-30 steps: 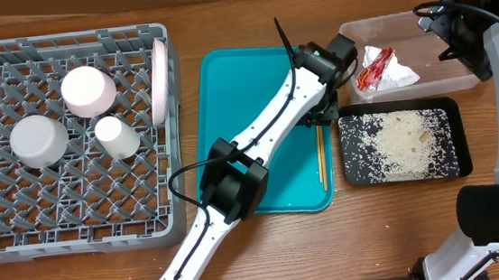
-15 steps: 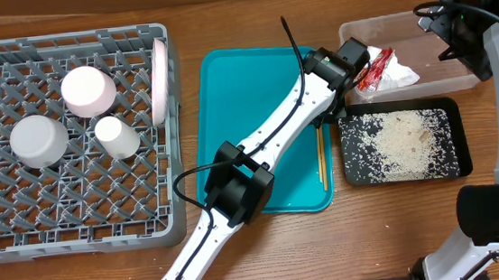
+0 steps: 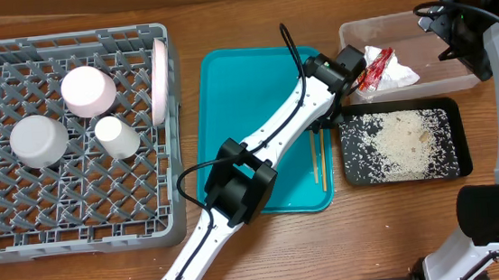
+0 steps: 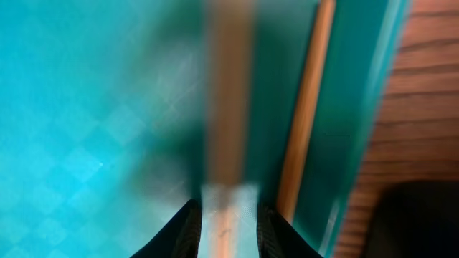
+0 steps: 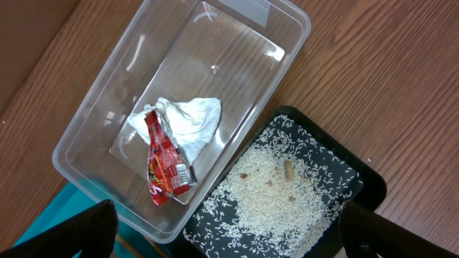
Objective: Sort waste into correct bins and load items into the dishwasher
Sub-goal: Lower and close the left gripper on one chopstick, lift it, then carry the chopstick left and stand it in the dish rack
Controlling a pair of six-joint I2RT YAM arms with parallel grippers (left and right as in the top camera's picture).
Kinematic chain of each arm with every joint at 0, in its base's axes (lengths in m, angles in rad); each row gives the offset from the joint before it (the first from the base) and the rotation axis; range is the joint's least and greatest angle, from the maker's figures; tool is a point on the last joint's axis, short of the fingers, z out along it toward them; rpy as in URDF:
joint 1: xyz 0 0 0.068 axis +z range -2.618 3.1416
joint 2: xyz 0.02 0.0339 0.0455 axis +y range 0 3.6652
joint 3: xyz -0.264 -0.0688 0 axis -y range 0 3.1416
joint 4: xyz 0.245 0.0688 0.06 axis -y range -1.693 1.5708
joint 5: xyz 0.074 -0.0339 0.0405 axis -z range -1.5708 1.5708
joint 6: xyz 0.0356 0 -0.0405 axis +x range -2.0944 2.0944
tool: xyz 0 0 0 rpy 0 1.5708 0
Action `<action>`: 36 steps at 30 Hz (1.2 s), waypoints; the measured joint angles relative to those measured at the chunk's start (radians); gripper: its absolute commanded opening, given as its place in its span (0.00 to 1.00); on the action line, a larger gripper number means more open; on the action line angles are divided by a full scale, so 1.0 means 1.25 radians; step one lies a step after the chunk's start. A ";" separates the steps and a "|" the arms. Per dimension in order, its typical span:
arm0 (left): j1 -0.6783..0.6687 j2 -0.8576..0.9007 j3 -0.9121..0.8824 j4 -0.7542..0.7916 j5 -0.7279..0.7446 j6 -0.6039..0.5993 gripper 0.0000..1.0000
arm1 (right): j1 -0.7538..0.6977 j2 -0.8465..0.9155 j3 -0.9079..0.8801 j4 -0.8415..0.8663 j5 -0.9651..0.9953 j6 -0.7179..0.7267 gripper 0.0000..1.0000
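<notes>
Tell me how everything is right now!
left gripper, part open around a chopstick
right gripper, open, empty
clear tub, holding wrapper and tissue
black tray, covered in rice
dish rack, holding pink bowl, white bowl, cup, plate on edge
teal tray, second chopstick lying inside

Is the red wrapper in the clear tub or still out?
In: the red wrapper lies against the white tissue on the clear tub floor.
</notes>
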 measured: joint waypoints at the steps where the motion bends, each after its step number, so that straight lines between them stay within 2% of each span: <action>1: 0.000 0.000 -0.001 0.005 -0.001 0.000 0.28 | 0.000 0.000 0.000 0.000 0.000 0.000 1.00; 7: 0.000 -0.001 -0.004 0.008 -0.004 -0.001 0.20 | 0.000 0.000 0.000 0.001 0.000 0.000 1.00; 10: 0.000 -0.001 -0.004 0.008 -0.005 -0.003 0.13 | 0.000 0.000 0.000 0.000 0.000 0.000 1.00; 12: 0.000 -0.001 -0.004 0.008 -0.005 -0.002 0.04 | 0.000 0.000 0.000 0.000 0.000 0.000 1.00; 23: 0.012 -0.003 -0.001 -0.051 0.015 0.018 0.04 | 0.000 0.000 0.000 0.000 0.000 0.000 1.00; 31: 0.101 -0.005 0.064 -0.178 0.081 0.116 0.04 | 0.000 0.000 0.000 0.001 0.000 0.000 1.00; 36: 0.164 -0.058 0.105 -0.225 0.098 0.189 0.04 | 0.000 0.000 0.000 0.001 -0.001 0.000 1.00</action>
